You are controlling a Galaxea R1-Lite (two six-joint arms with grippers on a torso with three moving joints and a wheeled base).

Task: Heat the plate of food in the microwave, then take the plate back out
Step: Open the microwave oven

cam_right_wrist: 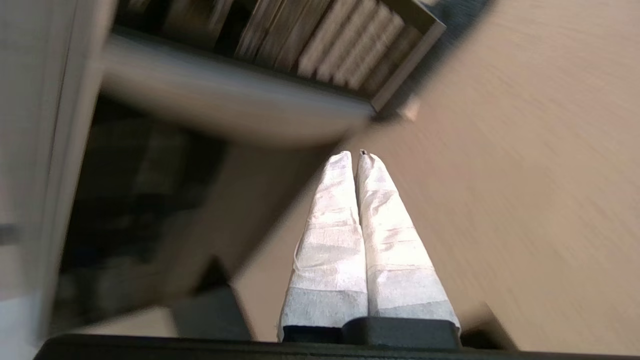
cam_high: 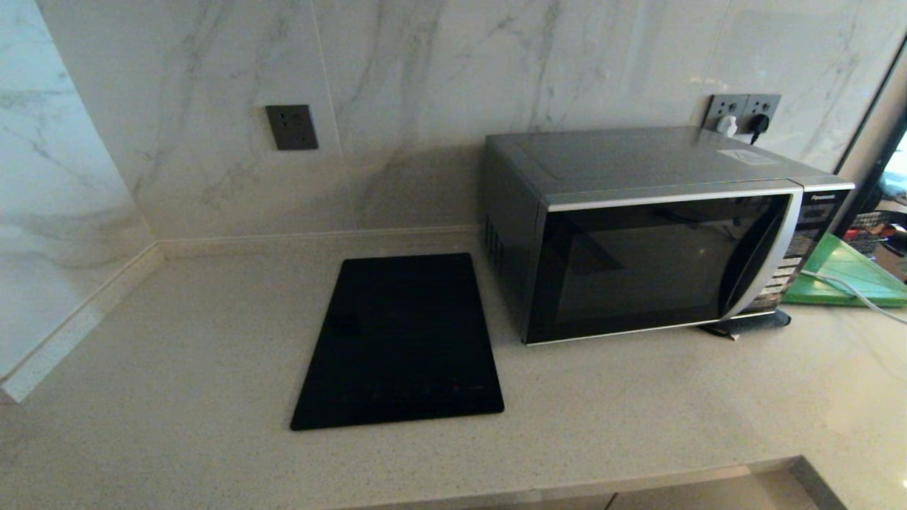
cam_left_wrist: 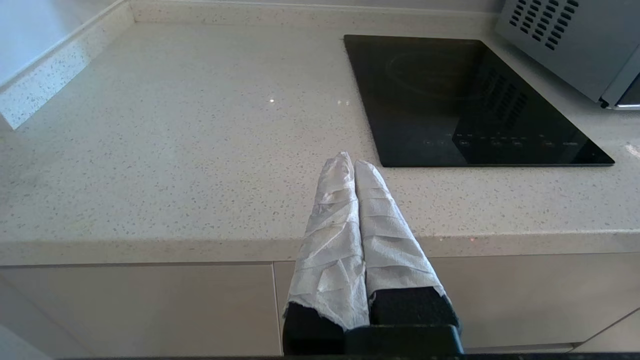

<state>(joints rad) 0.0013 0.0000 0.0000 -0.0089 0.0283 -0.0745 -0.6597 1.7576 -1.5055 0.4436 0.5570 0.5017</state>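
1. Silver-grey and big, the microwave (cam_high: 659,234) sits on the right side of the head view, on the pale speckled counter (cam_high: 177,340). Its dark glass door is shut.
2. No plate of food shows in any view. It may be behind the dark door, but I cannot tell.
3. A flat black cooktop (cam_high: 400,340) lies in the middle of the head view, just beside the microwave. A green board (cam_high: 847,280) peeks out at the right edge, and a wall socket (cam_high: 291,127) sits upper left.
4. The left gripper (cam_left_wrist: 354,162) is in the lower middle of its wrist view, by the front edge of the counter. Its two white-wrapped fingers (cam_left_wrist: 332,235) are pressed together and hold nothing.
5. The right gripper (cam_right_wrist: 355,155) is low in its own view — pressed together too, with nothing in it. It is off the counter, near something that looks like a rack.
6. My guess: the microwave is heavy and stays put, so only the door needs to move. Its curved silver handle strip (cam_high: 762,258) on the right of the door is hard and smooth — the best place to pull.
7. A plate would likely be stiff, slippery and easy to break, so hold it by the rim and keep it flat.
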